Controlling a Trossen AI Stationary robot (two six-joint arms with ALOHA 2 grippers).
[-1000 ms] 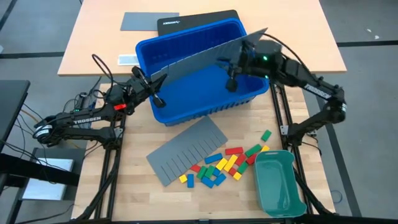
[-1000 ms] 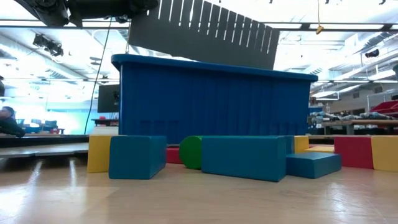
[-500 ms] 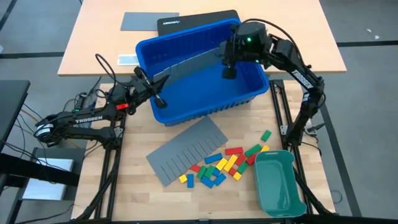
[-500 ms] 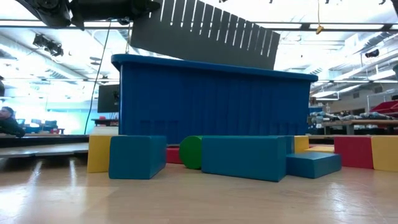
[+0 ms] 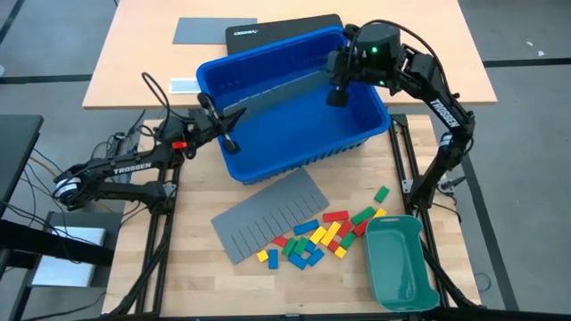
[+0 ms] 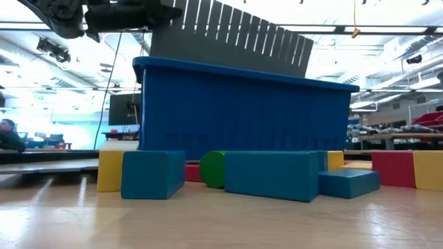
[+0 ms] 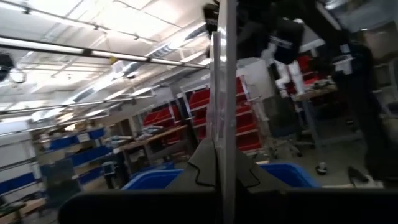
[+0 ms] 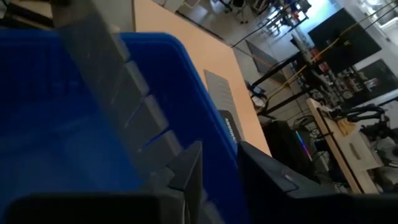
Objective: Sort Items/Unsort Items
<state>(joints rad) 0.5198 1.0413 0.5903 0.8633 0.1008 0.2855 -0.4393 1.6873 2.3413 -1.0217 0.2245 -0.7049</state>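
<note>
1. Over the blue bin (image 5: 294, 107), the left gripper (image 5: 230, 132) sat at the near-left corner with its fingers pressed together on one end of a grey slotted divider sheet (image 5: 272, 91); the left wrist view showed the sheet edge-on, rising straight from between the two dark fingers (image 7: 205, 165).
2. At the bin's far-right corner, the right gripper (image 5: 338, 89) met the other end of the same sheet. In the right wrist view its fingers (image 8: 186, 168) stood slightly parted with the sheet's edge and the bin wall around them; whether they pinched the sheet I cannot tell.
3. From table height, the divider sheet stood tilted above the bin's rim, slots upward.
4. On the wooden table (image 5: 178, 267) in front of the bin, a second slotted divider sheet (image 5: 268, 214) lay flat.
5. Just beside it, the toy blocks (image 5: 317, 239) in red, yellow, green and blue lay scattered loose, none in either gripper.
6. Near the blocks, at the table's right, sat the teal-green tray (image 5: 400, 263).
</note>
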